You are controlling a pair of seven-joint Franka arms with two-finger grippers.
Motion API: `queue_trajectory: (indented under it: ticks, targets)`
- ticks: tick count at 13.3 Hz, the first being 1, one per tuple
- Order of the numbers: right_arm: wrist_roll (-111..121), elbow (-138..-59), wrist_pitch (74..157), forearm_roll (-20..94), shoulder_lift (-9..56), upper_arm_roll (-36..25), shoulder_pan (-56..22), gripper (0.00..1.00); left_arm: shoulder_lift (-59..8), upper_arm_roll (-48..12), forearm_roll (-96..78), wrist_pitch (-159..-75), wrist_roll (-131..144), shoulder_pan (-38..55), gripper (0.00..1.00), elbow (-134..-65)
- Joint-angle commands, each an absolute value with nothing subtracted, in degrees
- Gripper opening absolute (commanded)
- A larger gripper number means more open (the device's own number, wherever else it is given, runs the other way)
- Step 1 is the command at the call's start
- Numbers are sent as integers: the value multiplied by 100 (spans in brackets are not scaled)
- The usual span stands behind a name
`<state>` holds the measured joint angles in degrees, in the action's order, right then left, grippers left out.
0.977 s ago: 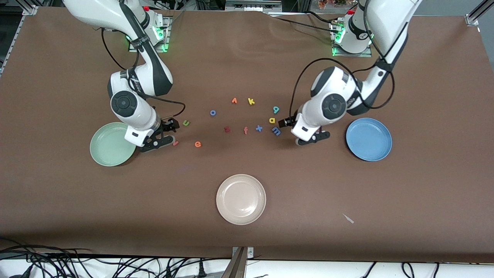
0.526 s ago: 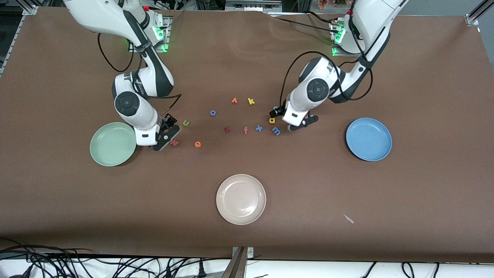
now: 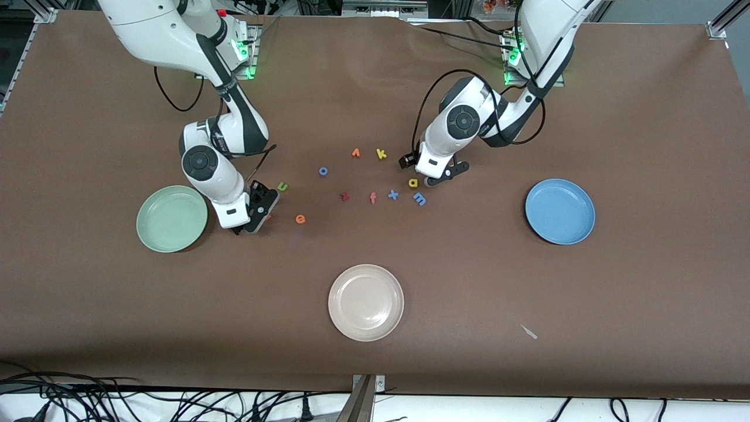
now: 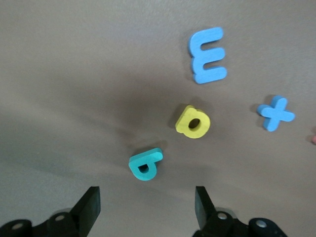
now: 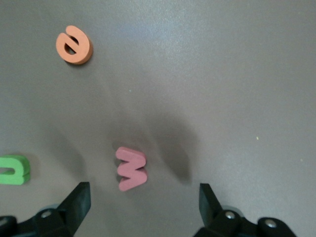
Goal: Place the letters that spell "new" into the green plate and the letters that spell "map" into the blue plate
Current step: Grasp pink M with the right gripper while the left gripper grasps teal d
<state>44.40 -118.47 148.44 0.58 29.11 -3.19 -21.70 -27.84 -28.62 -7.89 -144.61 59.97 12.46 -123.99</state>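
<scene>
Letters for "new" and "map" all lie on the brown tabletop (image 3: 527,281), none yet in a plate. We see the olive-green n (image 3: 282,186) and the orange e (image 3: 300,219) toward the right arm's end, and the salmon-pink w (image 5: 131,169) flat between the fingers of the right tool (image 5: 143,203), whose jaws stand wide around it without touching it. The green plate (image 3: 157,234) sits beside that tool at the same end. Toward the left arm's end lie the yellow a (image 3: 413,182), the blue m (image 3: 419,199) and the teal p (image 4: 145,164); the left tool (image 4: 147,205) hangs low over the p with its jaws spread wide and nothing held. The blue plate (image 3: 577,230) lies well apart from them, nearer the table's end.

Between the two groups we find the yellow k (image 3: 381,154), an orange v-like letter (image 3: 355,153), a blue o (image 3: 323,171), a blue x (image 3: 392,194), a salmon f (image 3: 372,198) and a dark red letter (image 3: 344,197). A cream-white plate (image 3: 387,328) sits nearest the front camera. Cables (image 3: 70,398) trail along the table's near edge, and a small pale scrap (image 3: 529,332) lies on the cloth.

Against a second ago, the left tool has moved away from beside the blue plate, past the m, to the p. The right tool has turned and come down over the w. Letters and plates stay where they were.
</scene>
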Motion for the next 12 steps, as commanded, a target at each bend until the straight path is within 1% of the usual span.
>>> queue_trajectory:
  ticks: [1, 3, 4, 6, 7, 8, 12]
  targets:
    - [4641, -11585, 14906, 35, 3128, -272, -2127, 91, -2865, -2821, -809, -14590, 6020, 1318, 81, -12437]
    - [4807, -11444, 14906, 35, 3234, -264, -2144, 82, -2909, -2821, -747, -14599, 6021, 1318, 81, -12437]
    - [4808, -11417, 14906, 44, 3269, -264, -2171, 81, -2927, -2821, -738, -14599, 6021, 1318, 79, -12437]
    - [4808, -11417, 14898, 44, 3278, -264, -2180, 72, -2979, -2821, -738, -14599, 6021, 1327, 71, -12437]
    - [4816, -11417, 14906, 53, 3278, -264, -2188, 64, -2979, -2821, -686, -14607, 6021, 1318, 70, -12428]
    - [4799, -11417, 14889, 53, 3278, -264, -2188, 60, -3023, -2804, -616, -14712, 6021, 1310, 66, -12428]
    - [4764, -11417, 14862, 79, 3278, -158, -2188, 25, -3146, -2708, -388, -14836, 6020, 1310, 63, -12428]
